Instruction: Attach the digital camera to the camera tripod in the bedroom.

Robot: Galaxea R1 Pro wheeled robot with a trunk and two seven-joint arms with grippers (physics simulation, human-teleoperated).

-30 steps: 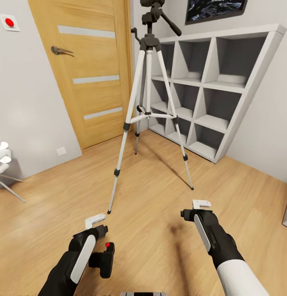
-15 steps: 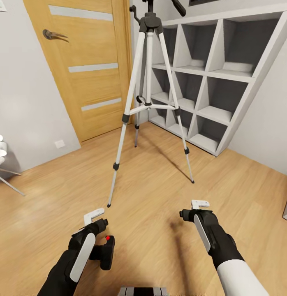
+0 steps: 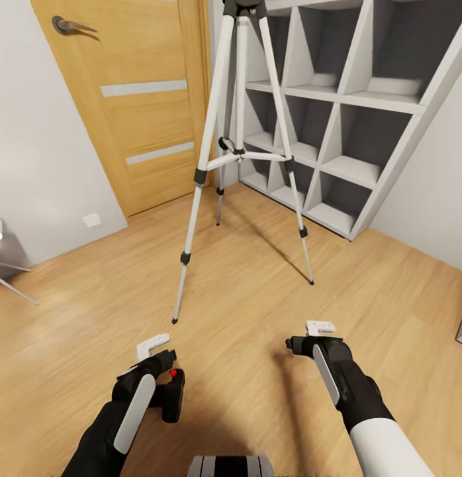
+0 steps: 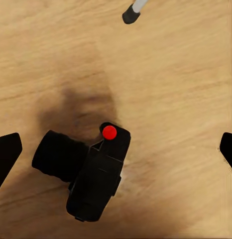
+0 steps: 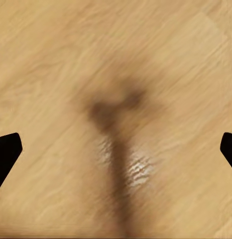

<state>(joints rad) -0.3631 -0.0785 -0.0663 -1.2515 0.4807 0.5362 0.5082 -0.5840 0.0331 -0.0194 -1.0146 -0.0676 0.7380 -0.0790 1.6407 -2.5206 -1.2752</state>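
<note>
Closer now than a second ago: my whole view has slid forward and down, so the tripod's head has run off the top edge and the door handle sits higher in the head view, while my arms hold the same pose.

Nearest me, my left gripper [image 3: 166,387] is open and empty above the digital camera [image 3: 170,396], a small black box with a red dot on top, resting on the wood floor [image 3: 244,311]. In the left wrist view the camera [image 4: 91,174] sits between my two dark fingertips [image 4: 6,154], which stand wide apart at the edges, so the camera is not held.

My right gripper [image 3: 298,344] hangs empty over bare floor, its fingertips [image 5: 6,152] spread wide.

Further out, the camera tripod [image 3: 237,152] stands on its three silver-white legs, the nearest foot just ahead of my left gripper. Behind it are the wooden door [image 3: 138,99] and the white cube shelves [image 3: 363,112].
</note>
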